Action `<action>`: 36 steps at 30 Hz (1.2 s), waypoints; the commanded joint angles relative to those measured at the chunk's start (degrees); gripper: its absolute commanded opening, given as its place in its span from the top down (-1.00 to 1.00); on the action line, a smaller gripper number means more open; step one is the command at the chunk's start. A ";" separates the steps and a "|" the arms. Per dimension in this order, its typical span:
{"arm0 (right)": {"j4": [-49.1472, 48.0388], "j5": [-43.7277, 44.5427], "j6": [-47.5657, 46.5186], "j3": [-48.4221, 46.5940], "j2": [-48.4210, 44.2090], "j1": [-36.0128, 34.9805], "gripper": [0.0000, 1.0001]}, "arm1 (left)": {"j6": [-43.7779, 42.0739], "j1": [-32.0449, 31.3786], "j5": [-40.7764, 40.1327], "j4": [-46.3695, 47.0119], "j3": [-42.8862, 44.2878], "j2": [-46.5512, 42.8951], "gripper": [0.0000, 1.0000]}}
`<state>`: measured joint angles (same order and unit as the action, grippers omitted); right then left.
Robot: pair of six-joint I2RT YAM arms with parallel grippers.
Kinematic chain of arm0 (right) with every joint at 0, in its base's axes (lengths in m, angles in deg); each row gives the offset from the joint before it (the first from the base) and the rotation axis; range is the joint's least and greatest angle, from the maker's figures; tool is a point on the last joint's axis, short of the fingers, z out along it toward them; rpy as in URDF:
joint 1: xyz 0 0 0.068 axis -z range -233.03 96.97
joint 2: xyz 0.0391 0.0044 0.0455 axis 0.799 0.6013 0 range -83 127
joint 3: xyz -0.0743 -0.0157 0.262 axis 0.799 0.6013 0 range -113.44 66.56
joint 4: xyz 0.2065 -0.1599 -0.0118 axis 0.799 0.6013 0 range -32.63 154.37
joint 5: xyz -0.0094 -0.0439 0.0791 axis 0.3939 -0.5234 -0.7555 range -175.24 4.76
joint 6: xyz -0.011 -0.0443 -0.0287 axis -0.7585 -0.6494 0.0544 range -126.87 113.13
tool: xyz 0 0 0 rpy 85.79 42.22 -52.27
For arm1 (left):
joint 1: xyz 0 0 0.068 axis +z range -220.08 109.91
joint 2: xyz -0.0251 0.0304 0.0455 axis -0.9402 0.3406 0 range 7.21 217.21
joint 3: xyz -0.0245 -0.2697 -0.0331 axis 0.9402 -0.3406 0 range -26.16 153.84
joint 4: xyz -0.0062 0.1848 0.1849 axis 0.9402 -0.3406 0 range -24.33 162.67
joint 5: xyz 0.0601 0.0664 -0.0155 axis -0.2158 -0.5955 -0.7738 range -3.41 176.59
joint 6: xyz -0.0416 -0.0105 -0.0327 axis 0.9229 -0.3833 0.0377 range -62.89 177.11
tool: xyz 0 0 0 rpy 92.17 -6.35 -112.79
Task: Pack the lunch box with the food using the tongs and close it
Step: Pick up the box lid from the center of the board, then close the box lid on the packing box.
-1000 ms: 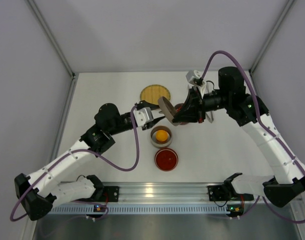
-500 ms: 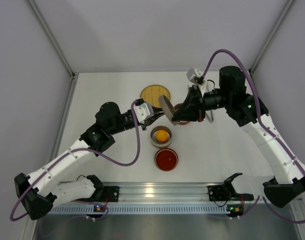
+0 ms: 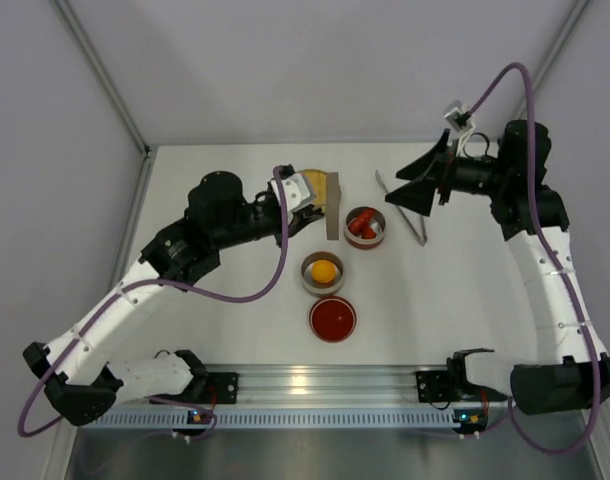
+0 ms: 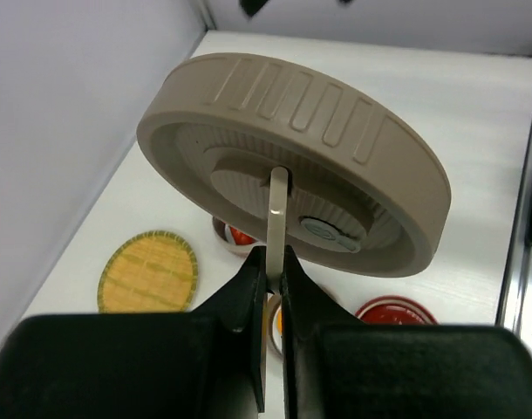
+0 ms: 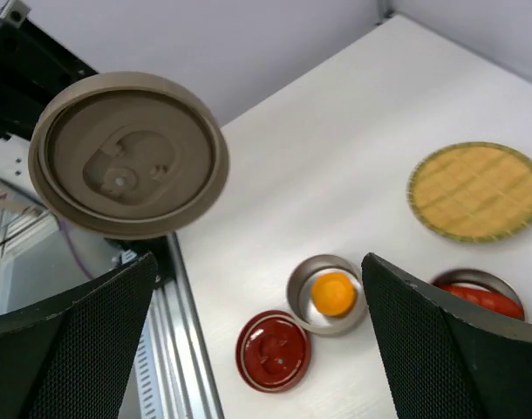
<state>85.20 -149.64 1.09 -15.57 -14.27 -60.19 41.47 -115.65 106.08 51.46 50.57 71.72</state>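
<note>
As the left end effector [image 4: 273, 262] pinches the tan lid [image 4: 336, 113], tongs [image 3: 416, 229] lie apart.

Left gripper [image 3: 318, 204] sits over the far-middle of the table [image 3: 215, 300], clamped on a tan lid [image 3: 332, 215]. Lid is held on edge, rim to camera. It hangs in front of the yellow woven plate [image 3: 317, 181] near the far edge; only a sliver of plate shows.

Just right of the lid: open tin [image 3: 382, 233] with red pieces [image 3: 360, 226].

Table centre: second open tin [image 3: 307, 276] holding the round orange piece [image 3: 324, 270]. A red lid [image 3: 332, 318] lies flat just nearer the near edge, close to that tin.

Silver tongs [image 3: 414, 226] lie flat right of the red-piece tin, far end partly under the right gripper [image 3: 398, 190]. That gripper is raised, fingers spread wide.
</note>
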 commanded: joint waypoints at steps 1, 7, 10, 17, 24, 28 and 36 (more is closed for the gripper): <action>-4.20 -4.75 2.06 -0.23 -2.46 9.67 -0.99 | -6.32 -0.23 -7.17 -20.49 9.55 9.09 1.00; 8.53 -9.77 -9.68 -0.23 -3.60 22.88 -0.99 | -12.57 -0.23 -10.77 -42.76 27.49 25.98 1.00; 16.88 -10.30 -16.65 -0.22 -3.69 26.49 -0.99 | -16.25 -0.23 -14.56 -51.89 34.79 34.70 1.00; 29.11 -10.57 -27.56 -0.14 -3.43 28.86 -0.99 | -20.66 -0.32 -21.59 -64.21 46.74 48.42 1.00; 31.84 -10.57 -31.08 1.88 -3.43 29.83 -0.99 | -21.80 -5.58 -32.05 -65.10 42.90 52.64 1.00; 32.37 -10.57 -32.04 2.41 -3.43 30.54 -0.99 | -21.98 -9.10 -37.58 -65.18 38.42 53.79 1.00; 38.17 -10.74 -38.54 2.23 -3.25 31.59 -0.99 | -23.38 -10.87 -40.58 -65.18 32.96 54.93 1.00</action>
<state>119.76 -158.03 -32.28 -12.92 -16.63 -29.75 19.37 -127.19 69.29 -2.94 83.74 127.15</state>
